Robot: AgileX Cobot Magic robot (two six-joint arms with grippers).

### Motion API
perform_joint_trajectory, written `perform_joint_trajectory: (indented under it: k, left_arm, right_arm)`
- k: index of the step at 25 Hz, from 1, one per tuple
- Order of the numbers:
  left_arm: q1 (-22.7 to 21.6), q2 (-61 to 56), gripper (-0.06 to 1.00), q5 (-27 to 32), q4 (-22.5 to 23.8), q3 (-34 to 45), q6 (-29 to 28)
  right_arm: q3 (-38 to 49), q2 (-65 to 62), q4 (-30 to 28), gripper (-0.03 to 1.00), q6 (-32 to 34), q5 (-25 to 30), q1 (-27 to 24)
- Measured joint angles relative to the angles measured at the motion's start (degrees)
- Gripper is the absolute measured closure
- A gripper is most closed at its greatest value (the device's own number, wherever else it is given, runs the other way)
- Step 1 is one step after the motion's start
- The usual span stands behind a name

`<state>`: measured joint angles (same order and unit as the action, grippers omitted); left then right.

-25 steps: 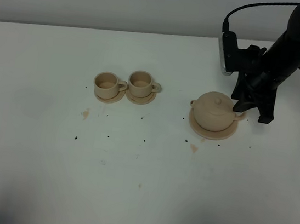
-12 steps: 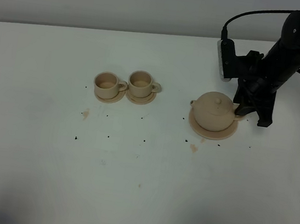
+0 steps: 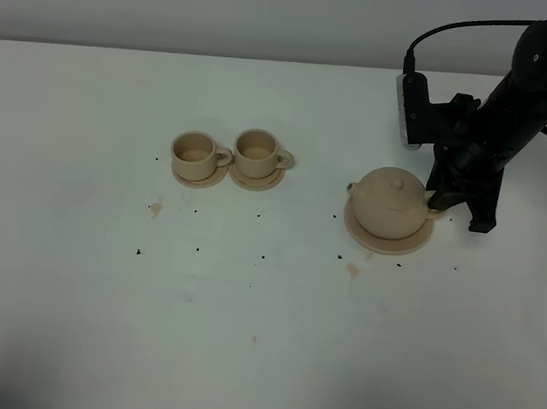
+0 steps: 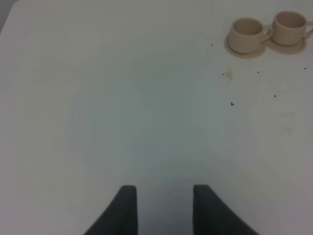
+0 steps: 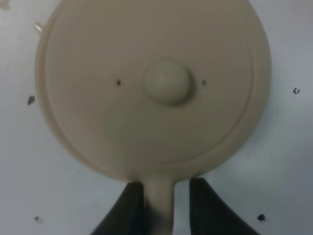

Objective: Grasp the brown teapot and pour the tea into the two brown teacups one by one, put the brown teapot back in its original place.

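The brown teapot (image 3: 392, 202) sits on its flat round plate (image 3: 356, 232), the original place, right of centre. My right gripper (image 3: 451, 210) has come down at the loop handle (image 5: 159, 205). In the right wrist view the gripper (image 5: 164, 210) straddles the handle, with one finger against it and a narrow gap at the other. The pot rests on the plate, lid knob (image 5: 168, 82) up. The two brown teacups (image 3: 195, 155) (image 3: 257, 150) stand side by side on small saucers to the left. The left wrist view shows those cups (image 4: 246, 33) (image 4: 288, 25) far from my left gripper (image 4: 164, 210), which is open and holds nothing.
Dark specks and a few small tan stains (image 3: 157, 208) dot the white table (image 3: 255, 343) between the cups and the teapot. A cable loops above the right arm (image 3: 531, 87). The table's far edge meets a grey wall.
The right arm shifted slightly at the teapot handle, then held still. Cups and teapot have not moved.
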<state>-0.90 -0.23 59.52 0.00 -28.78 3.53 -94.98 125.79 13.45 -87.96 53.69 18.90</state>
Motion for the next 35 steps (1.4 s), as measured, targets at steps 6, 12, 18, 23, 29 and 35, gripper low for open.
perform_joint_trajectory:
  k: [6, 12, 18, 23, 29, 35]
  left_arm:
    - [0.0, 0.0, 0.62, 0.0, 0.0, 0.0, 0.0]
    - [0.0, 0.0, 0.62, 0.0, 0.0, 0.0, 0.0]
    - [0.0, 0.0, 0.62, 0.0, 0.0, 0.0, 0.0]
    - [0.0, 0.0, 0.62, 0.0, 0.0, 0.0, 0.0]
    - [0.0, 0.0, 0.62, 0.0, 0.0, 0.0, 0.0]
    - [0.0, 0.0, 0.62, 0.0, 0.0, 0.0, 0.0]
  right_arm:
    - [0.0, 0.0, -0.21, 0.82, 0.0, -0.31, 0.0]
    - [0.0, 0.0, -0.26, 0.84, 0.0, -0.31, 0.0]
    - [0.0, 0.0, -0.26, 0.84, 0.0, -0.14, 0.0]
    - [0.0, -0.08, -0.26, 0.84, 0.07, -0.02, 0.0]
    - [0.0, -0.63, -0.19, 0.84, 0.64, 0.78, 0.0]
    - [0.0, -0.63, -0.19, 0.84, 2.27, 1.36, 0.0]
